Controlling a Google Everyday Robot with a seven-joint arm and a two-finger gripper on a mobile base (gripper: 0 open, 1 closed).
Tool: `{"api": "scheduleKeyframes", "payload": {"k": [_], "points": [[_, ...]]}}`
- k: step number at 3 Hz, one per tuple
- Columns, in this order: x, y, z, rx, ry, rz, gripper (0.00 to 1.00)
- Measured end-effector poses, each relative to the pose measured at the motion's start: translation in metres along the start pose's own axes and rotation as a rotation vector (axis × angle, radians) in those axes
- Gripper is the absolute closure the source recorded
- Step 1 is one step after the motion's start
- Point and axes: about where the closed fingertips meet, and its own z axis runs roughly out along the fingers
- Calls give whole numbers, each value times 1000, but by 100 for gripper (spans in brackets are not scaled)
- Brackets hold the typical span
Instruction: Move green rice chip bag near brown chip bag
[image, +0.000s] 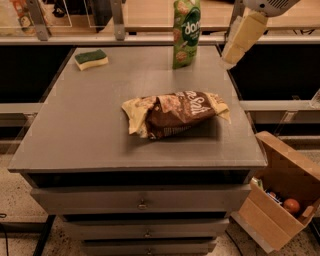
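Note:
The green rice chip bag (186, 32) stands upright at the far edge of the grey table (90, 125), right of centre. The brown chip bag (175, 113) lies on its side in the middle of the table, wrinkled, with pale yellow ends and white script lettering. The two bags are apart, the green one well behind the brown one. My gripper (233, 53) hangs in from the upper right, pale yellow, above the table's far right corner. It is a short way right of the green bag and holds nothing.
A green-and-yellow sponge (91, 59) lies at the table's far left. An open cardboard box (280, 200) with small items stands on the floor to the right. Drawers (142, 202) run below the tabletop. A rail and shelf run behind the table.

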Motion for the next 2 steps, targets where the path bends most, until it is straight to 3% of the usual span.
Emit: {"api": "scheduleKeyframes", "payload": {"k": [1, 2], "points": [[0, -8, 7, 37, -9, 37, 0], [8, -30, 28, 121, 4, 140, 0]]}}
